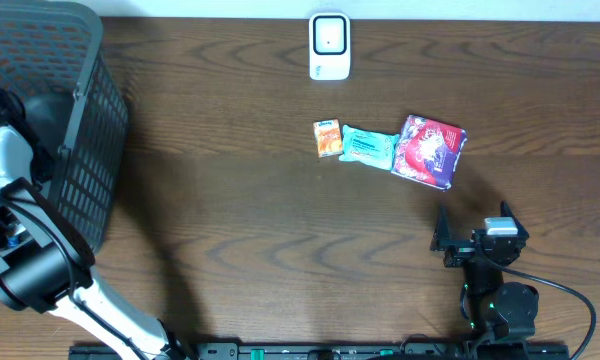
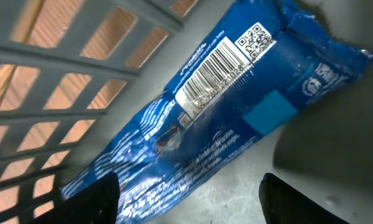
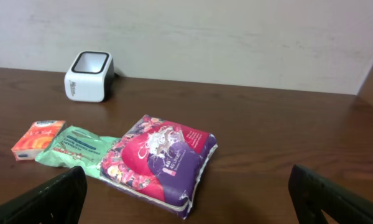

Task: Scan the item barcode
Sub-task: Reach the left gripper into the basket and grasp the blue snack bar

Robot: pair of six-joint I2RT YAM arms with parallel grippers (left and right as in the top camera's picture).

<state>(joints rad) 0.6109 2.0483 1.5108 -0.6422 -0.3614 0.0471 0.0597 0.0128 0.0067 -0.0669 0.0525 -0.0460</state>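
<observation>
On the left, my left arm [image 1: 25, 265] rises from the near table edge and bends over the rim of the grey mesh basket [image 1: 85, 150], wrist dipped inside. The left gripper [image 2: 189, 200] hangs over the basket floor with its fingers [image 2: 102, 199] spread wide and nothing clamped between them. I can't tell if the finger nearer the mesh wall touches the wrapper.

The blue packet [image 2: 193, 124] is the only thing I see in the basket. It lies flat beside the mesh wall, its long axis running from lower left to upper right in the left wrist view. Its barcode [image 2: 211, 84] faces up at the camera, towards the upper-right end, with a small square code just beyond it.

Further right on the wooden table [image 1: 230, 230], the white scanner [image 1: 329, 45] stands at the far edge. Nearer me, an orange box [image 1: 327, 138], a green packet [image 1: 368, 147] and a red and purple pack [image 1: 429, 150] lie in a row, each touching the next. The green packet's length runs along the row.

At the far right, my right arm [image 1: 505, 305] sits low at the near edge. The right gripper [image 1: 475, 228] points at the pack, fingers fully apart and empty.
</observation>
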